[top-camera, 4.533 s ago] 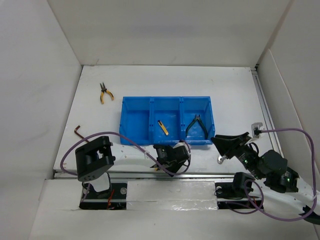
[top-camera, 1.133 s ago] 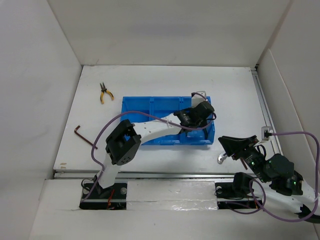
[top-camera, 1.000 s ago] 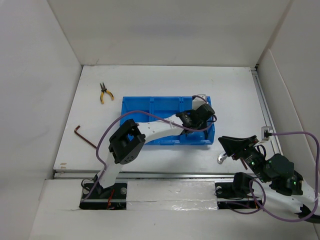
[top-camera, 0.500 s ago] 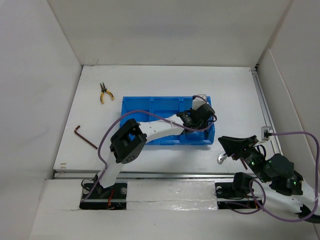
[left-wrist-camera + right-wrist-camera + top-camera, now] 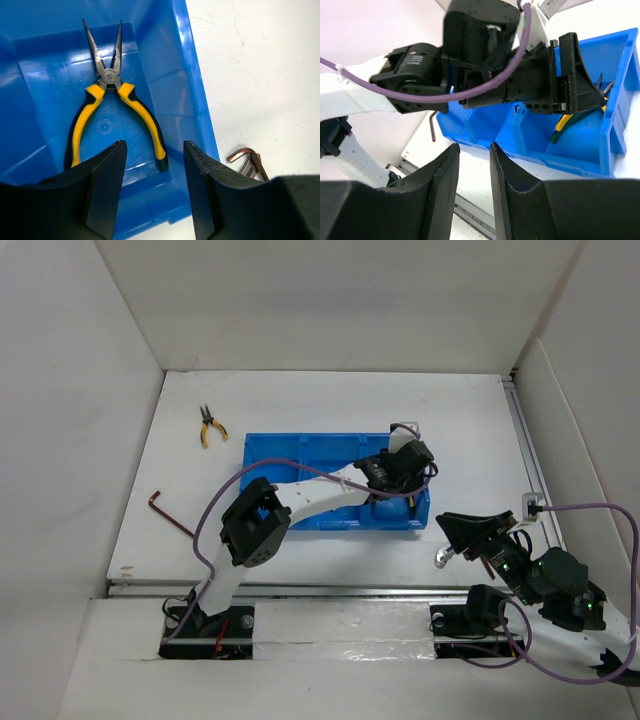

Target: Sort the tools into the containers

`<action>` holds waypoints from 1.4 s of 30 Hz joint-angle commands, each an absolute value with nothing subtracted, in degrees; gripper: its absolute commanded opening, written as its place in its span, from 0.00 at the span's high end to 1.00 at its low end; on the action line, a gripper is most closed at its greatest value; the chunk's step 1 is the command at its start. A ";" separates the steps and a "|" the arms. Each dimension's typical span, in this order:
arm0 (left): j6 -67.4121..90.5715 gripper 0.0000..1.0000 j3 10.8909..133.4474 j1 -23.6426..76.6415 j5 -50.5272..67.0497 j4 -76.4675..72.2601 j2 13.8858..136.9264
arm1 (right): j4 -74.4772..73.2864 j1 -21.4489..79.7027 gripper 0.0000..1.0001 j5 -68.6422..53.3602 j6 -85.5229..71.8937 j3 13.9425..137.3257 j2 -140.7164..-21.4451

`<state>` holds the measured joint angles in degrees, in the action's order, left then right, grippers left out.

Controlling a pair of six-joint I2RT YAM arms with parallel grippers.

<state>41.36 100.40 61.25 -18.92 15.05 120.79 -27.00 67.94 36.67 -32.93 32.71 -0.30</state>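
The blue three-compartment tray (image 5: 270, 475) lies mid-table. My left gripper (image 5: 404, 464) hangs over its right compartment, open and empty (image 5: 154, 150). Below it, yellow-and-black pliers (image 5: 107, 100) lie in that compartment and also show in the right wrist view (image 5: 563, 122). A second pair of yellow pliers (image 5: 207, 426) lies on the table at the far left. A dark hex key (image 5: 166, 511) lies at the near left. My right gripper (image 5: 452, 531) is low right of the tray, jaws a little apart and empty (image 5: 472, 150). A silver piece (image 5: 441, 558) lies beside it. The yellow-and-black stick is hidden by my left arm.
White walls enclose the table on the left, back and right. A metal rail (image 5: 300, 590) runs along the near edge. A brown bent hex key end with a silvery piece (image 5: 246, 159) lies on the table just outside the tray's wall. A purple cable (image 5: 210, 510) loops beside my left arm.
The left arm has gone from folded at the near edge to reaching over the right compartment. Over the last second it edged slightly farther back. The right arm has shifted slightly to the right.
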 commanded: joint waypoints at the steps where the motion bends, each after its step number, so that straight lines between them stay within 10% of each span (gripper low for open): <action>1: 38.15 0.54 103.88 61.00 -20.21 17.75 112.42 | -25.75 68.20 0.64 36.65 -31.82 32.61 10.11; 12: 27.70 0.27 113.72 58.81 -29.27 29.08 98.09 | -24.79 68.20 0.64 34.72 -30.50 32.34 10.90; 25: 31.03 0.37 105.74 10.59 -9.24 31.29 88.42 | -24.17 68.20 0.64 35.25 -29.09 31.90 10.11; 42: 19.96 0.43 100.48 -4.65 -12.49 32.19 115.48 | -23.20 68.73 0.65 32.96 -28.92 31.20 9.05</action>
